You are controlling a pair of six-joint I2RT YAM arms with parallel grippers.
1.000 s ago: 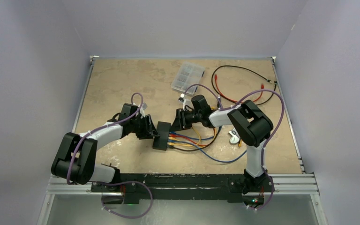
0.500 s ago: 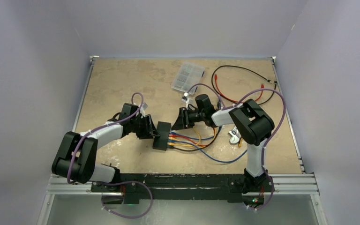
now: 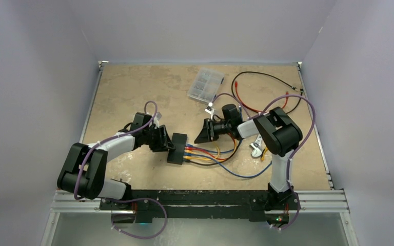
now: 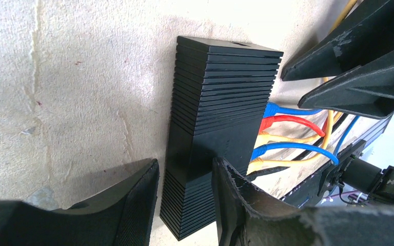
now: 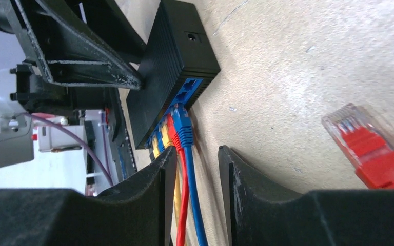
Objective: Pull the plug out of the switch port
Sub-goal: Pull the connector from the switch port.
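The black switch (image 3: 176,147) lies mid-table with a row of blue, red and yellow plugs (image 3: 187,150) in its right side. My left gripper (image 3: 168,144) is shut on the switch (image 4: 220,102) at the middle of its left long edge, one finger over the top face (image 4: 185,164) and the other beside the left side. My right gripper (image 3: 199,138) hangs a short way right of the switch (image 5: 174,56) and is open (image 5: 198,151). A blue cable (image 5: 192,179) and a red cable run loose between its fingers. A loose red plug (image 5: 369,148) lies on the table to the right. Two sockets (image 5: 187,88) above the blue plug (image 5: 183,123) show no plug.
The cables (image 3: 220,156) loop right of the switch toward the right arm's base. A clear compartment case (image 3: 205,84) sits at the back. Black and red leads (image 3: 267,82) lie back right. A small metal piece (image 3: 256,149) rests beside the right arm.
My right gripper has drawn back to the right, away from the switch's plug side. The left gripper and the switch have stayed put.
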